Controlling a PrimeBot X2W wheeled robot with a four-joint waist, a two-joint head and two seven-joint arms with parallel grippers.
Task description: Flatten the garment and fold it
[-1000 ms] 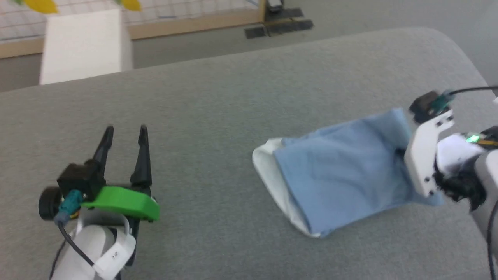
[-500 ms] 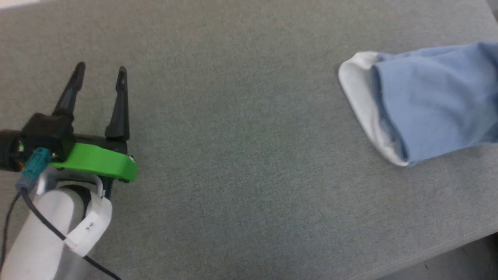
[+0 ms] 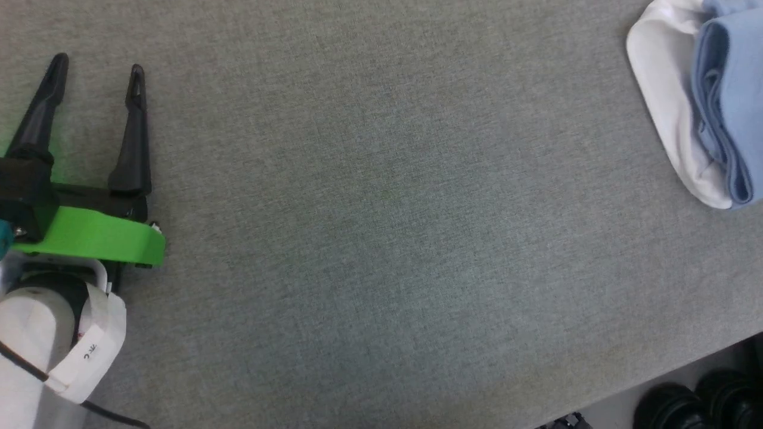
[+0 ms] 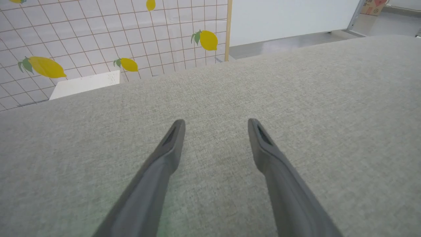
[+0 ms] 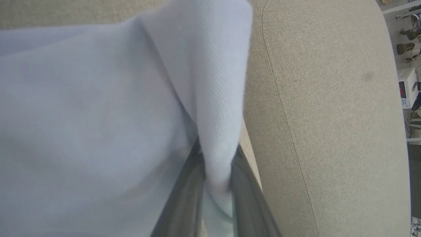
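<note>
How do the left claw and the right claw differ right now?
The left claw stands wide open; the right claw is shut on the garment. Between the left claw's fingers lies only grey upholstery; a light blue fold is pinched between the right claw's. Both have two long dark fingers.

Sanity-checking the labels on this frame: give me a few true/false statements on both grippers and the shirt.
1. The left gripper is open and holds nothing. True.
2. The right gripper hangs open, clear of the garment. False: it is shut on a fold of the light blue cloth.
3. The garment lies spread flat in a single layer. False: the head view shows it folded into stacked layers.
4. Its white part faces the left gripper's side, with bare grey surface between them. True.
</note>
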